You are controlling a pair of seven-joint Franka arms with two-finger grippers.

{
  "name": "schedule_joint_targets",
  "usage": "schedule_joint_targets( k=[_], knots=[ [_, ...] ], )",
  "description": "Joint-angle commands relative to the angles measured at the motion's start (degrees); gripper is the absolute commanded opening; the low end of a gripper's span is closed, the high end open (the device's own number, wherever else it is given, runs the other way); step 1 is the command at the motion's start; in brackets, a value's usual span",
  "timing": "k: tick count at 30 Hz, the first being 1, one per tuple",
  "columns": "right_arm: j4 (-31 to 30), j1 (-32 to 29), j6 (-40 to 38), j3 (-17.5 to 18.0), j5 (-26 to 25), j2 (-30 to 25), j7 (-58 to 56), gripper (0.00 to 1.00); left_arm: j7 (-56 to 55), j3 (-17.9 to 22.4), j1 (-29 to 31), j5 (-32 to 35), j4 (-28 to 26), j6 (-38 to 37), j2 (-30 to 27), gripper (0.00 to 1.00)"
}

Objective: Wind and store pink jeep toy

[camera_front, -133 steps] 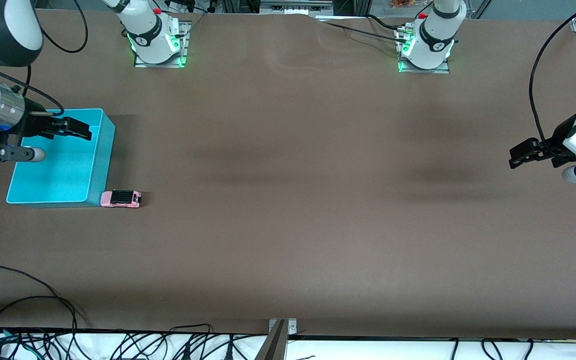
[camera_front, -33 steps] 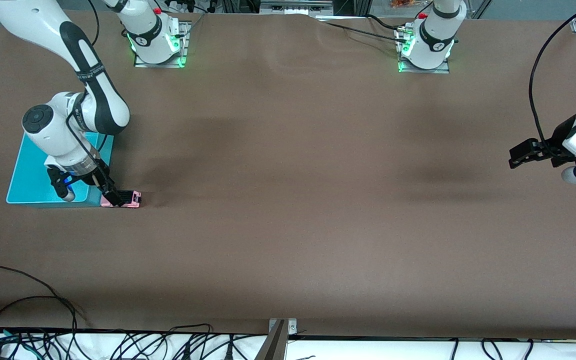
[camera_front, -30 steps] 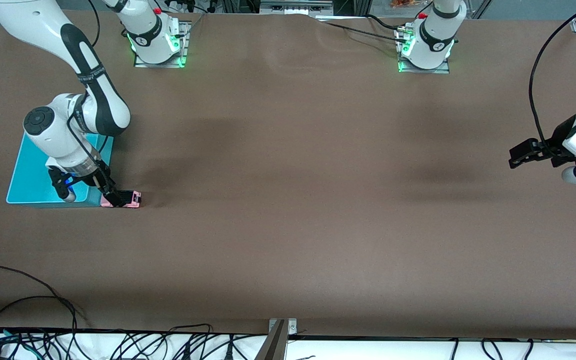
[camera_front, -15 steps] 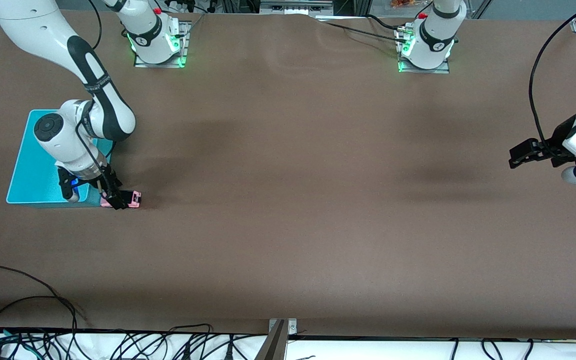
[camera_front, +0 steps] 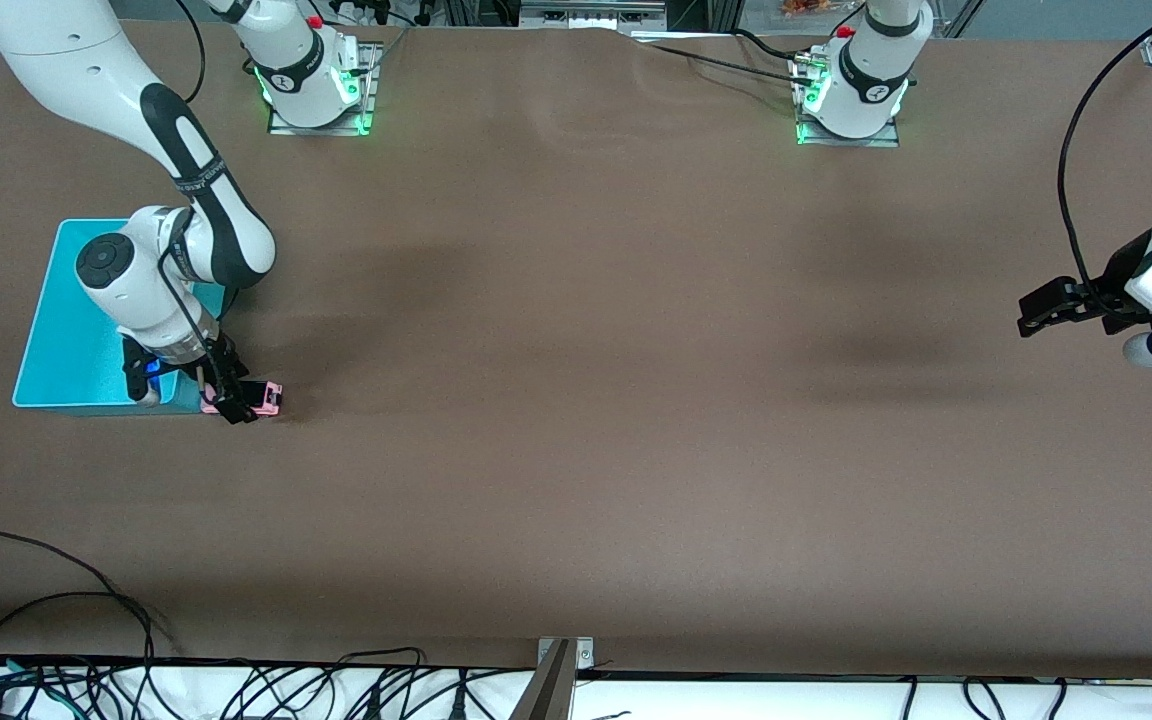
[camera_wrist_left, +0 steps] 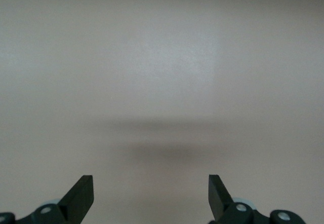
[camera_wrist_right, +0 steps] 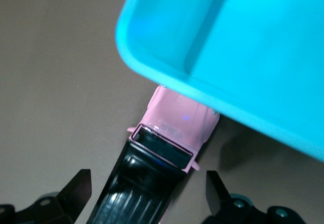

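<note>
Both hands (camera_front: 1028, 322) (camera_front: 232, 398) wide open

— Where is free room in the frame?
— The brown table (camera_front: 636, 400) is bare across the centre and right. At middle left, the teal bin (camera_front: 56, 340) seems to touch the pink jeep toy (camera_front: 261, 397), so no passage there.
— Around the jeep?
— The right gripper (camera_front: 226, 400) straddles it, fingers wide.

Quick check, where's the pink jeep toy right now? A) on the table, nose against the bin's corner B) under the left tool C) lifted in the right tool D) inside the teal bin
A: the pink jeep toy sits on the table with its nose at the outer corner of the teal bin, between the open fingers of the right tool, not lifted.
</note>
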Motion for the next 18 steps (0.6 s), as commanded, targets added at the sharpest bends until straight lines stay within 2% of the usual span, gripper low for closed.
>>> schedule_joint_targets(
  k=[1,2,6,18],
  knots=[
    [0.99,-0.31,0.84,0.17,2.41,0.89,1.86,0.47,1.3,0.14,0.37,-1.52,-1.09,0.29,-1.09,1.0],
    [1.08,-0.31,0.84,0.17,3.11,0.89,2.65,0.33,1.3,0.14,0.37,-1.52,-1.09,0.29,-1.09,1.0],
    [1.08,-0.31,0.84,0.17,3.03,0.8,2.22,0.01,1.3,0.14,0.37,-1.52,-1.09,0.29,-1.09,1.0],
    [1.96,-0.31,-0.48,0.34,2.68,-2.09,-0.67,0.0,1.3,0.14,0.37,-1.52,-1.09,0.29,-1.09,1.0]
  ],
)
